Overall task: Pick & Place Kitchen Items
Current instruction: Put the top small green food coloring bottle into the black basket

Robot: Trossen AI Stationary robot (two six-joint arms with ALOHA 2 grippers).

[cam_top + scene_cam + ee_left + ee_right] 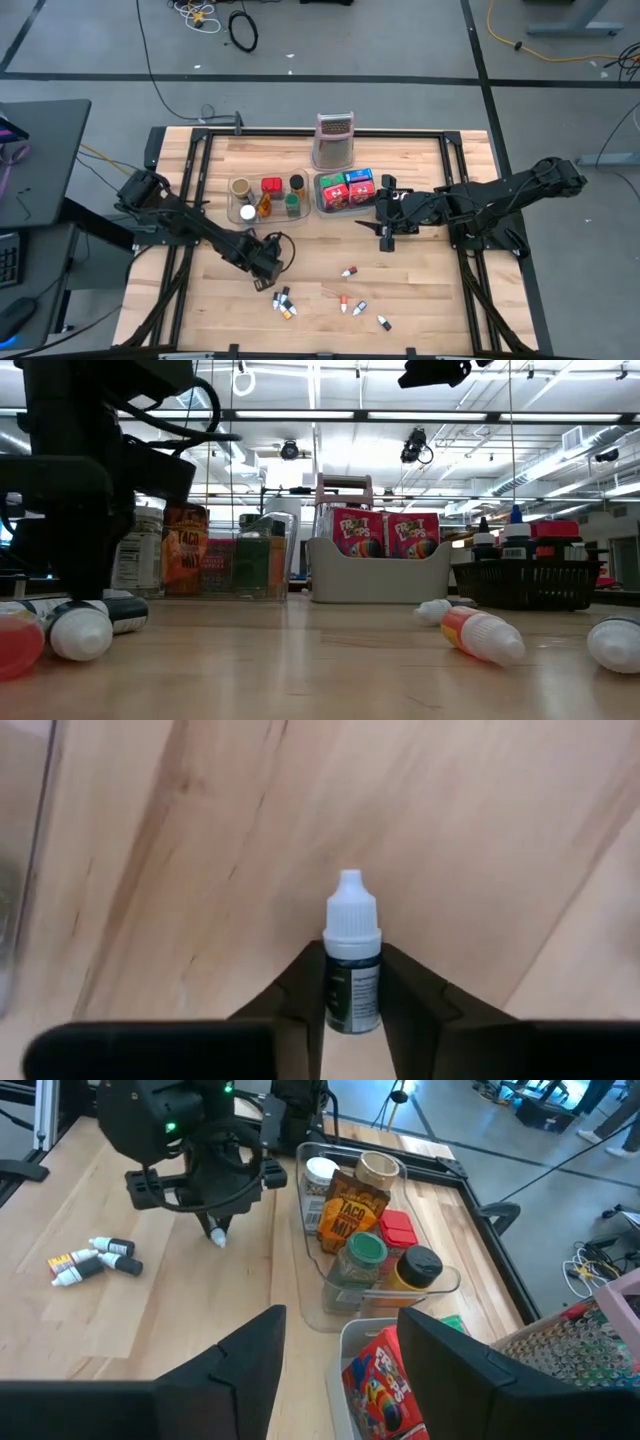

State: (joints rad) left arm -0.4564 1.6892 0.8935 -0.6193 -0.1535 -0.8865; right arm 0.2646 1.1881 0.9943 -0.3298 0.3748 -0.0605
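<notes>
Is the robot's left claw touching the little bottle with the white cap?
Touching. In the left wrist view, the left gripper has both dark fingers pressed against the sides of the small dropper bottle, with no gap showing.

Counter (420,300): pale wood planks, smooth satin finish, visible grain. Dropper bottle (352,970): dark glossy plastic, paper label, white ribbed plastic cap. Left tool (352,1010): matt black plastic fingers (300,1000). Clear tray (330,1315): glossy transparent plastic. Grater (334,140): perforated bare metal. Cereal boxes (385,535): glossy printed card.
</notes>
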